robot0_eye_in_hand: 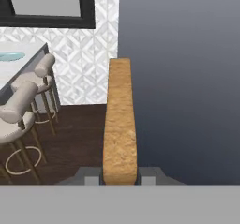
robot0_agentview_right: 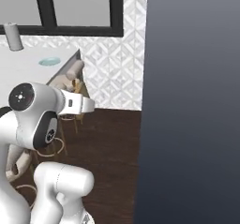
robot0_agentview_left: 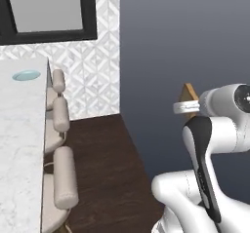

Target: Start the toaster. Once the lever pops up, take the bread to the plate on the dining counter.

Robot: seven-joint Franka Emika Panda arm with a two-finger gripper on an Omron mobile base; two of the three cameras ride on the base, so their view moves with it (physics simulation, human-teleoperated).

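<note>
Bread (robot0_eye_in_hand: 120, 124) stands on edge between the claw's (robot0_eye_in_hand: 120, 175) two dark fingertips (robot0_eye_in_hand: 92, 176) in the hand view — a tall tan slab with its crust edge facing the camera, running from the tips up toward twelve o'clock. The jaws are drawn in narrow, pressed against both faces of the slice, so the claw has firm hold of it and nothing else touches it. From the left base view the same slice (robot0_agentview_left: 188, 96) peeks out as a tan wedge just above the white wrist, at about three o'clock in the picture, held up in the air well apart from any counter.

Going by size, the dark grey wall (robot0_agentview_left: 195, 42) takes up the right of every view, with a white patterned tile wall (robot0_agentview_left: 97, 71) and a black-framed window (robot0_agentview_left: 49, 12) beside it, and dark wood floor (robot0_agentview_left: 107, 168) below. The dining counter (robot0_agentview_left: 19, 144), white marble with faint grey veins, runs along the left edge of the left base view from seven toward ten o'clock. Round beige stools (robot0_agentview_left: 63, 178) line its side, tucked just beside it. Far down the counter, near ten o'clock, lies the plate (robot0_agentview_left: 26, 75) — pale blue-green, shallow, flat on the marble, well apart from the bread. In the right base view a small grey cylinder (robot0_agentview_right: 14, 36) stands upright on the counter beyond the plate (robot0_agentview_right: 49, 61).
</note>
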